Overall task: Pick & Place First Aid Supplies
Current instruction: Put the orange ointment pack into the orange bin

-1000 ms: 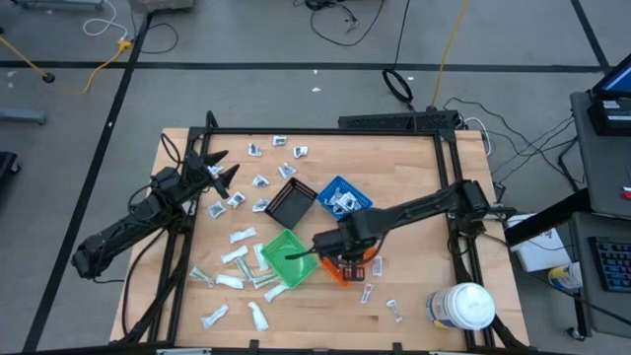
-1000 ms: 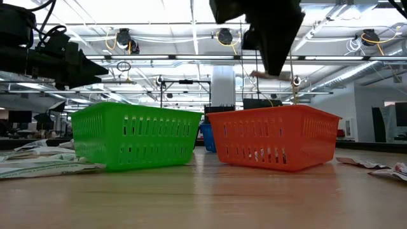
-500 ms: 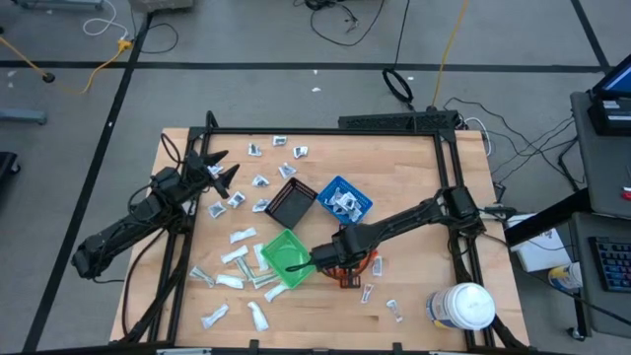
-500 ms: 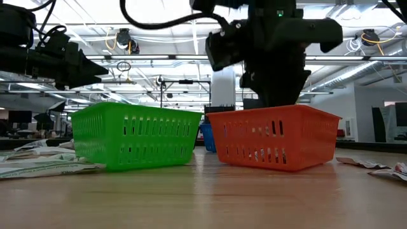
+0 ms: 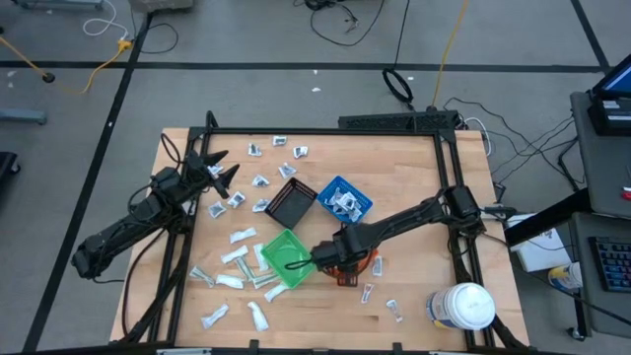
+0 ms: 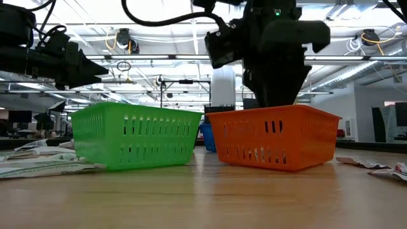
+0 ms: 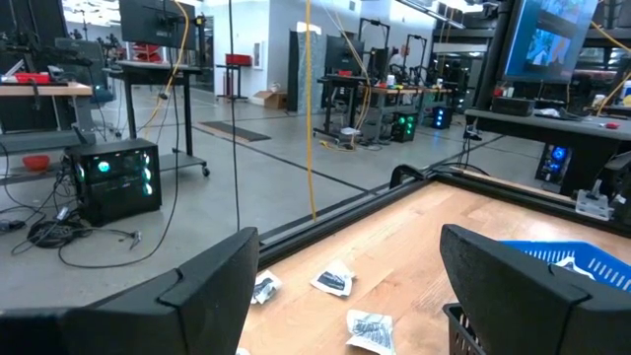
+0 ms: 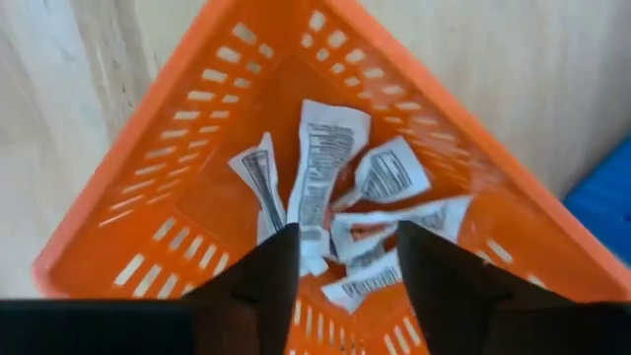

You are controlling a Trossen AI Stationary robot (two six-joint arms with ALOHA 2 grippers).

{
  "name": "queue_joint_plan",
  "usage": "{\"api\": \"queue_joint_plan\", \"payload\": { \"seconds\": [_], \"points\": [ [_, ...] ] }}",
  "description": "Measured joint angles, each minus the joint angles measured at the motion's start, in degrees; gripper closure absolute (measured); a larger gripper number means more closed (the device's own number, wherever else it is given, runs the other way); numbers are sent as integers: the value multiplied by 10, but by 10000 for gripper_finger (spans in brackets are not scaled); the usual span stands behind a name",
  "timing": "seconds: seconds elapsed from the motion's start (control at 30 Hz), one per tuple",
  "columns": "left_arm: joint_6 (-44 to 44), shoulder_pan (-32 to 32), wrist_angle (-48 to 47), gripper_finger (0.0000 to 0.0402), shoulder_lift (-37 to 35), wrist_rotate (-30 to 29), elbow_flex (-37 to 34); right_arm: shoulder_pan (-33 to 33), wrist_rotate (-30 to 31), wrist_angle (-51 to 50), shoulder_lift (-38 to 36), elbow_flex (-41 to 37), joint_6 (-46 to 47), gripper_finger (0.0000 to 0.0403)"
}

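Note:
My right gripper (image 8: 347,242) hangs open, fingers pointing down, inside the top of the orange bin (image 8: 148,177), which the arm mostly hides in the high view (image 5: 345,278). Several white printed packets (image 8: 325,158) lie on the bin's floor below the fingers; nothing is between them. My left gripper (image 5: 222,170) waits open above the table's far left part, its fingers wide apart (image 7: 350,266). More first aid supplies (image 5: 237,258) lie scattered flat on the wood left of the green bin (image 5: 286,258).
A black bin (image 5: 291,205) and a blue bin (image 5: 345,197) holding packets stand beyond the green and orange ones. A large white jar (image 5: 461,306) sits at the near right corner. Loose packets (image 5: 281,146) lie along the far side and near the jar (image 5: 394,311).
My right gripper has come down from well above the orange bin until its fingers reach inside the bin's rim, and the arm has drawn slightly toward the table's near edge. It has stayed there over the last half second.

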Motion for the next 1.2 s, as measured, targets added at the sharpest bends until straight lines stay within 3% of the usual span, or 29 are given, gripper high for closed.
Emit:
{"api": "queue_joint_plan", "payload": {
  "seconds": [0.2, 0.73, 0.93, 1.2],
  "points": [
    [0, 0, 0, 78, 0, 0, 0, 0, 2, -12, -32, 0, 174, 206],
    [0, 0, 0, 78, 0, 0, 0, 16, 10, -29, -114, -63, 549, 227],
    [0, 0, 0, 78, 0, 0, 0, 69, -2, -42, -121, -70, 671, 227],
    [0, 0, 0, 78, 0, 0, 0, 161, -4, -42, -120, -70, 767, 227]
  ]
}}
